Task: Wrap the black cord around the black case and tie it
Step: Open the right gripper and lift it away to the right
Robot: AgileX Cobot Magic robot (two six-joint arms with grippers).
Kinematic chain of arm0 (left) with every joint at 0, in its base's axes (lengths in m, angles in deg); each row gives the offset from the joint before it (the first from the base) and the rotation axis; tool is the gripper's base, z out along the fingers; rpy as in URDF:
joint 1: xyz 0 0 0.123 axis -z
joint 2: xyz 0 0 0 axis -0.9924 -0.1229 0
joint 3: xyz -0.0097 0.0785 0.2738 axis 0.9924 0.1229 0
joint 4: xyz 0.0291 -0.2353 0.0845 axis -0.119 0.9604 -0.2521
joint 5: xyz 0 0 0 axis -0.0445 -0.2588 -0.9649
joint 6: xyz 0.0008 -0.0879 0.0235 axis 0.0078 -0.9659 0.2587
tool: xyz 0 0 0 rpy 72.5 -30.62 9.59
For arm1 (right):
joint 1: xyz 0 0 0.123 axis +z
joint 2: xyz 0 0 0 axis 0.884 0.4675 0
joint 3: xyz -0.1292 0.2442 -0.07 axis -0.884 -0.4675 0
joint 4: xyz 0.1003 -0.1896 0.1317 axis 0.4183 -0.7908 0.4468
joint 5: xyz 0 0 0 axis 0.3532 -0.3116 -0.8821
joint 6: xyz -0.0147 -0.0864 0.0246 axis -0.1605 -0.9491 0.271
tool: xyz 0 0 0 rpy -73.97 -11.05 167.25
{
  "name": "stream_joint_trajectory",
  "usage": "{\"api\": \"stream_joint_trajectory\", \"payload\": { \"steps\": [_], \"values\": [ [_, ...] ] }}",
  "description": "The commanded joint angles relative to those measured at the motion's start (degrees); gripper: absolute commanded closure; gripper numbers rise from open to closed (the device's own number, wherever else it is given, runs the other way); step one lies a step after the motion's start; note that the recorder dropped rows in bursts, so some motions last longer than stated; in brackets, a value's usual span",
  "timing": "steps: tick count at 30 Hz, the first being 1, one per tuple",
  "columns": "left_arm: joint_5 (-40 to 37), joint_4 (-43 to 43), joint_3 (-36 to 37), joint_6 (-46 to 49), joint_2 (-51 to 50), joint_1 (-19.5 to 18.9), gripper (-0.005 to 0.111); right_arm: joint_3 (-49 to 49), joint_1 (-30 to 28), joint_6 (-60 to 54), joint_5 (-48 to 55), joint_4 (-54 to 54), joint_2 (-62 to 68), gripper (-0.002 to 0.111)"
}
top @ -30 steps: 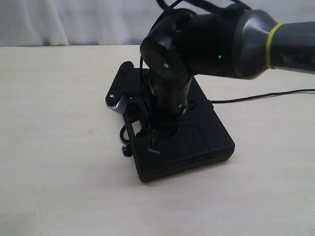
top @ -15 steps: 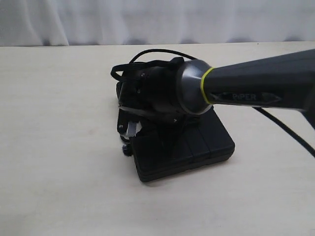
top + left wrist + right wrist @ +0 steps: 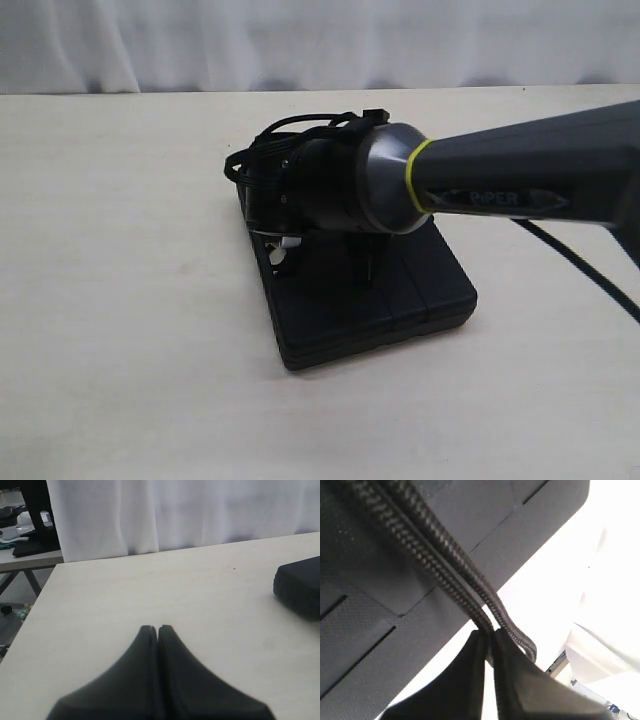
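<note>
Your right gripper grips the cord, two strands running from its tips across the case beneath. Your left gripper clenched empty, well aside. Wrapping looks partial; tying remains.

The case is lying flat on the table, near its middle, with a curtain hanging behind the far edge. The right arm is reaching in from the right, its wrist sitting over the case's far part. Two strands of the cord are running across the case's top into the right gripper, which is pinching them. The left gripper is hovering over bare table with fingertips touching, well apart from the case.
</note>
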Motion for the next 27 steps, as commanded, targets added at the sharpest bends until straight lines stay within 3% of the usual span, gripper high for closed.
{"api": "stream_joint_trajectory", "payload": {
  "steps": [1, 9, 15, 20, 27],
  "values": [
    [0.22, 0.14, 0.2, -0.18, 0.09, -0.13, 0.107, -0.27, 0.05, 1.62, 0.56, -0.67, -0.12, 0.098],
    [0.22, 0.14, 0.2, -0.18, 0.09, -0.13, 0.107, -0.27, -0.05, 7.85, 0.56, -5.06, -0.12, 0.055],
    [0.22, 0.14, 0.2, -0.18, 0.09, -0.13, 0.107, -0.27, -0.05, 14.03, 0.56, -6.06, -1.49, 0.058],
    [0.22, 0.14, 0.2, -0.18, 0.09, -0.13, 0.107, -0.27, -2.28, 15.47, 0.56, -0.25, -6.3, 0.061],
    [0.22, 0.14, 0.2, -0.18, 0.09, -0.13, 0.107, -0.27, -14.95, 14.75, -8.03, 23.18, -17.78, 0.061]
  ]
}}
